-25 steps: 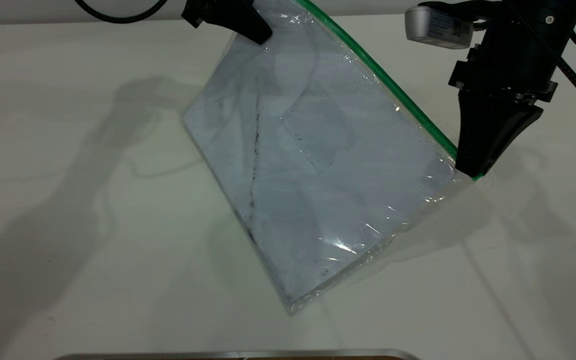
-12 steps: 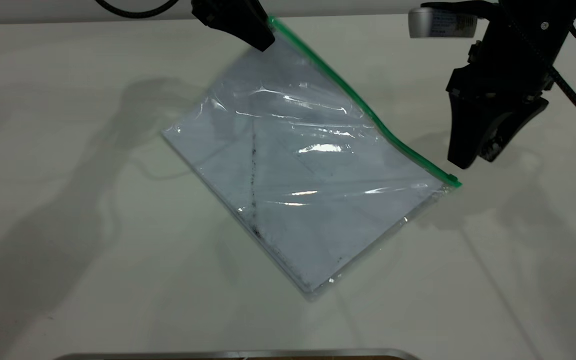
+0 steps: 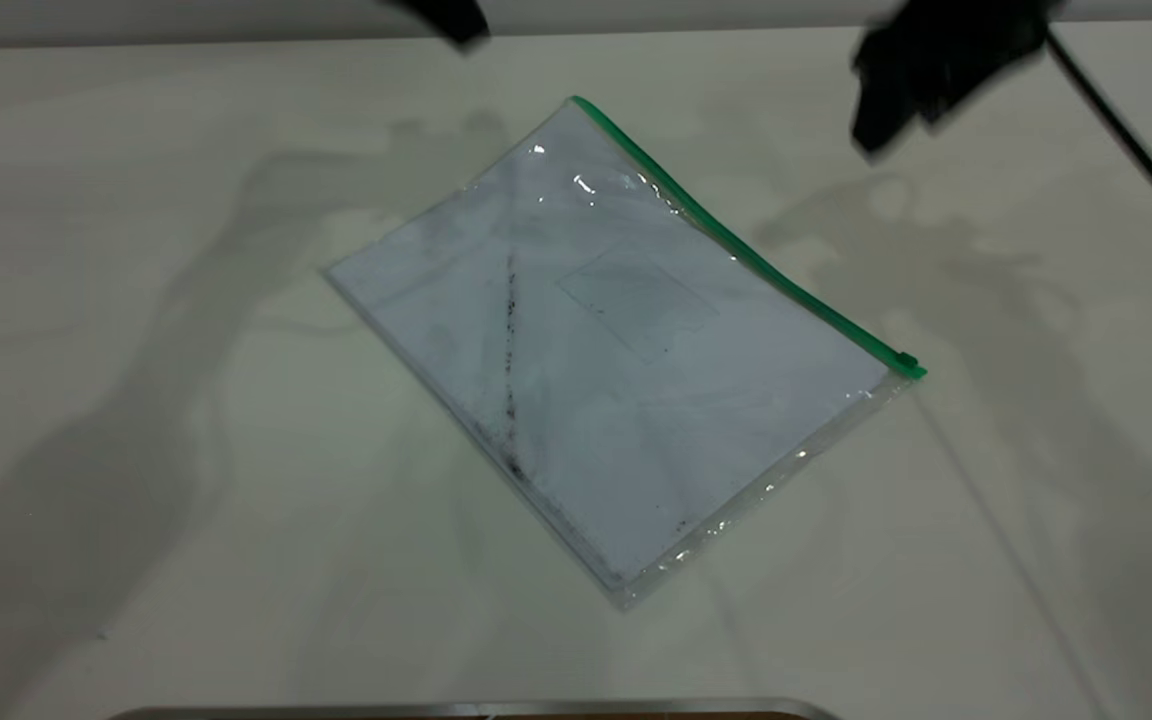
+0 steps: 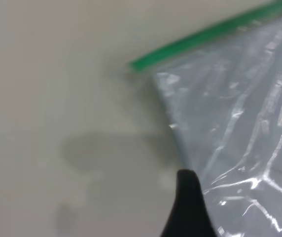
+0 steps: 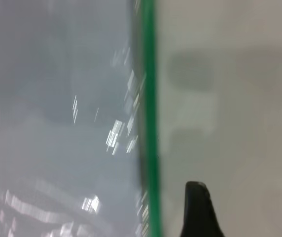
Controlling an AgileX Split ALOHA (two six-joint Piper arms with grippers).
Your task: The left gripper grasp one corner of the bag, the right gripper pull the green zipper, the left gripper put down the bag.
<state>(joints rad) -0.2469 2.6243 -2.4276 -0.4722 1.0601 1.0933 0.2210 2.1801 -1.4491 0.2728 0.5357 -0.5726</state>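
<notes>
The bag [image 3: 616, 360] lies flat on the white table, held by neither gripper. It is a clear pouch over white paper with a dark smudge line and a small pocket. The green zipper [image 3: 736, 245] runs along its far right edge, with the slider tab [image 3: 906, 362] at the right corner. My left gripper [image 3: 456, 22] is lifted at the top edge, above and behind the bag's far corner, open and empty. Its finger [image 4: 188, 207] hovers by the bag [image 4: 244, 123]. My right gripper [image 3: 886, 130] is raised to the right of the zipper, open and empty. Its finger [image 5: 197, 212] is beside the green strip [image 5: 150, 123].
The white table [image 3: 136, 400] surrounds the bag on all sides. A thin metal edge [image 3: 476, 708] runs along the bottom of the exterior view. The right arm's black cable [image 3: 1136, 150] crosses the upper right.
The left gripper let go of the bag's corner and rose away; the bag dropped flat. The right gripper left the slider end and moved up and back.
</notes>
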